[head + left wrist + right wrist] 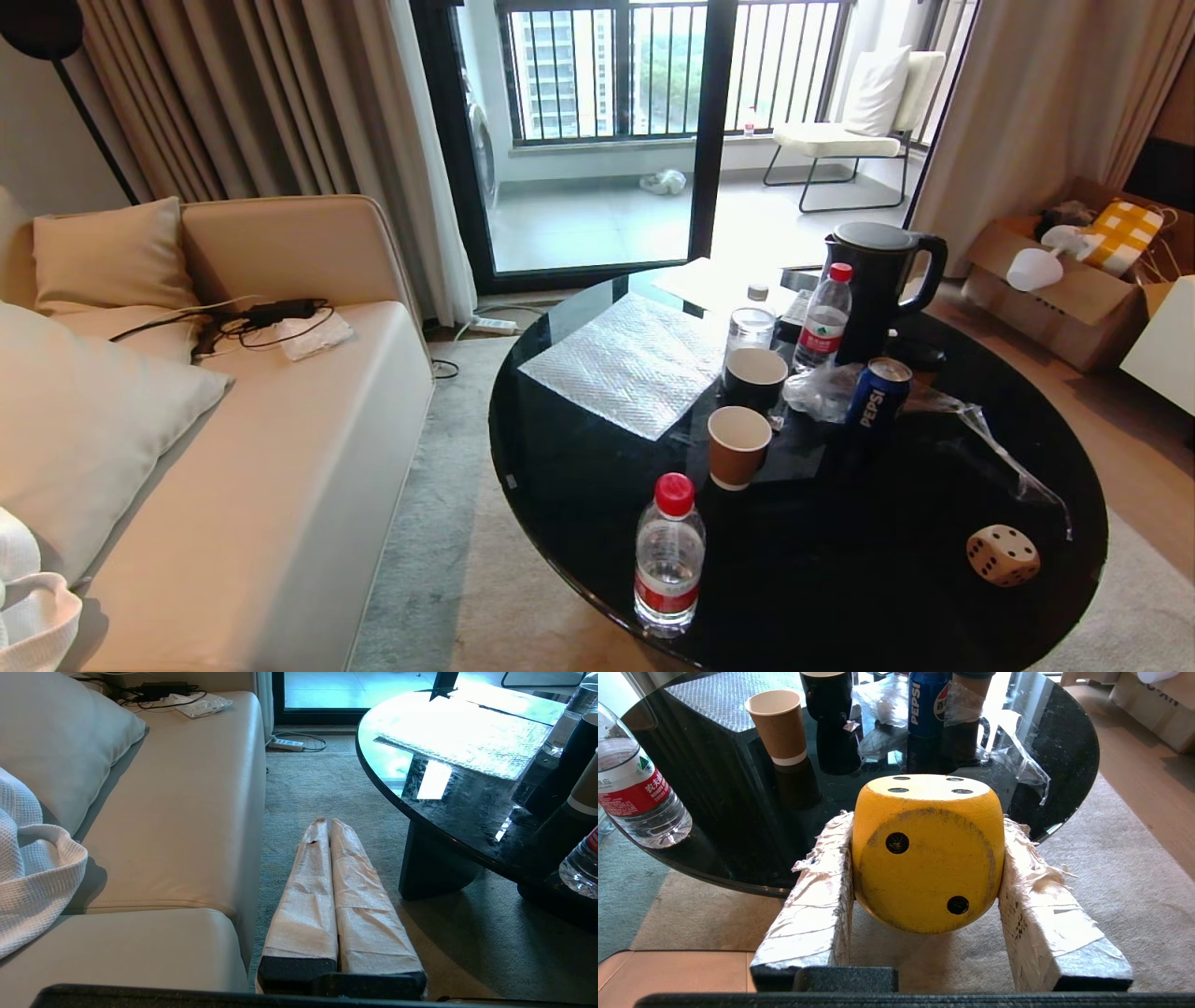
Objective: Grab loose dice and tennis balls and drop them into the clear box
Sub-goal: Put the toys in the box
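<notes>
A yellow die point(927, 858) with dark pips hangs between the taped fingers of my right gripper point(927, 822), which is shut on its two sides just off the near rim of the black round table point(738, 858), above the carpet. A tan die point(1002, 555) lies on the table's near right part. My left gripper point(327, 822) is shut and empty, high over the carpet between the sofa and the table. Neither arm shows in the head view. The tennis balls and the clear box are out of view.
The table carries three bottles point(669, 555) point(823, 317), a brown paper cup point(738, 446), a dark cup point(754, 378), a Pepsi can point(878, 392), a black kettle point(878, 280), crumpled plastic film point(990, 439) and a flat ribbed translucent sheet point(630, 359). A beige sofa point(280, 448) stands at the left.
</notes>
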Available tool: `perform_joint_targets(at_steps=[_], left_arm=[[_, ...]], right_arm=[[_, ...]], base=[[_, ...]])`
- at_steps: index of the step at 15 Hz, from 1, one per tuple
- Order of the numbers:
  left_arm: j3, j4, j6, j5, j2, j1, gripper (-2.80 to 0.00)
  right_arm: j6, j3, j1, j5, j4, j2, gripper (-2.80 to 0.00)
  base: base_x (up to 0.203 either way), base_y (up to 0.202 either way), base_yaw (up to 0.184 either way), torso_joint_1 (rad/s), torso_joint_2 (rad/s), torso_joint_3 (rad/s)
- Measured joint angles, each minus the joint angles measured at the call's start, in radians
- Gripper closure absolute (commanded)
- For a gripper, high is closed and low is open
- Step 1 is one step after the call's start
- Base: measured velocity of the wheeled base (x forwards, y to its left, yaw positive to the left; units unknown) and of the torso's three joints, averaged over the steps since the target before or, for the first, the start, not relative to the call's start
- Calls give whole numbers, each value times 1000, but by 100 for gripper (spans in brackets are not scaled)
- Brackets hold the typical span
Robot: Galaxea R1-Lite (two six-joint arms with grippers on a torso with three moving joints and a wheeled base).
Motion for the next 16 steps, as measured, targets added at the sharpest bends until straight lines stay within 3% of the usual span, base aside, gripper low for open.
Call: perform_joint_targets(at_steps=[13,16], left_arm=[[0,0,0,0,0,0,0],[0,0,0,0,0,0,0]], right_arm=[[0,1,0,0,3,0,0],[-1,1,0,0,3,0,0]], base=[[0,0,0,0,0,0],[-160,0,0,0,2,3]])
